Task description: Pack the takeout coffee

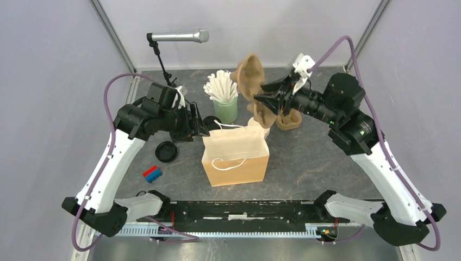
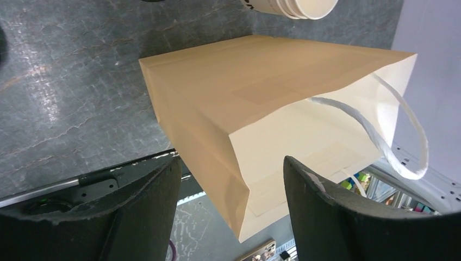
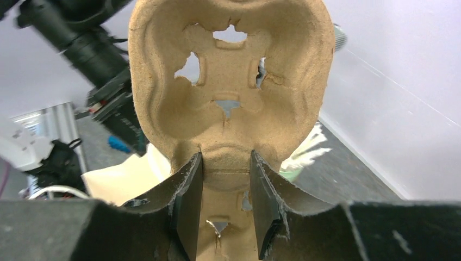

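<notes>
A tan paper bag (image 1: 235,156) with white cord handles stands open mid-table; it also fills the left wrist view (image 2: 261,92). My left gripper (image 1: 199,126) is open at the bag's upper left corner, and the bag's side edge lies between its fingers (image 2: 231,163). My right gripper (image 1: 262,99) is shut on a brown pulp cup carrier (image 1: 251,76) and holds it upright in the air behind the bag; the carrier also shows in the right wrist view (image 3: 228,81). A round black lid (image 1: 166,151) lies left of the bag; I cannot tell if a cup is under it. No olive-green cup shows.
A mint-green cup of white sticks (image 1: 224,106) stands behind the bag. A stack of lidless cream cups (image 2: 293,6) is beside it. A second pulp carrier (image 1: 288,120) sits at the back right. Red and blue blocks (image 1: 152,174) lie front left. A microphone stand (image 1: 163,65) is at the back left.
</notes>
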`<control>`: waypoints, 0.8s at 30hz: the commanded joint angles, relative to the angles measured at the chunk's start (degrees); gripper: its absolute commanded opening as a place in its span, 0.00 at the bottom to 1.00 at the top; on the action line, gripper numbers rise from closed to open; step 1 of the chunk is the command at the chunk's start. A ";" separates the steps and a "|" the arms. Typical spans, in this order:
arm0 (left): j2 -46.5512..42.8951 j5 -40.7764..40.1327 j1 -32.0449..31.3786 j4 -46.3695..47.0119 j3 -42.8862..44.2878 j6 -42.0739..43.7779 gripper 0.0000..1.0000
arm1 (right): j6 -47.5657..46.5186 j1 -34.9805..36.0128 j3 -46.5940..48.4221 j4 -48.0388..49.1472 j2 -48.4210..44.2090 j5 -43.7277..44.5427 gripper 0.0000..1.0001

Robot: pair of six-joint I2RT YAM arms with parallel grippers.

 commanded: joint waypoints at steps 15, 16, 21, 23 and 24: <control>-3.74 4.63 -0.20 3.60 -5.29 -5.17 0.71 | -1.80 12.76 -14.60 14.02 -3.31 -12.08 0.40; -3.78 4.74 -0.20 3.62 -5.52 -5.17 0.70 | -2.32 13.24 -14.94 14.03 -3.10 -12.12 0.40; -4.06 5.36 -0.20 3.62 -5.99 -4.93 0.66 | -5.91 15.04 -16.87 13.59 -1.78 -11.25 0.40; -4.00 5.36 -0.20 3.82 -6.16 -4.66 0.63 | -7.97 15.32 -17.66 12.89 -1.29 -10.33 0.40; -4.07 5.64 -0.20 4.22 -6.51 -4.51 0.60 | -8.97 15.45 -17.93 12.44 -1.05 -10.02 0.40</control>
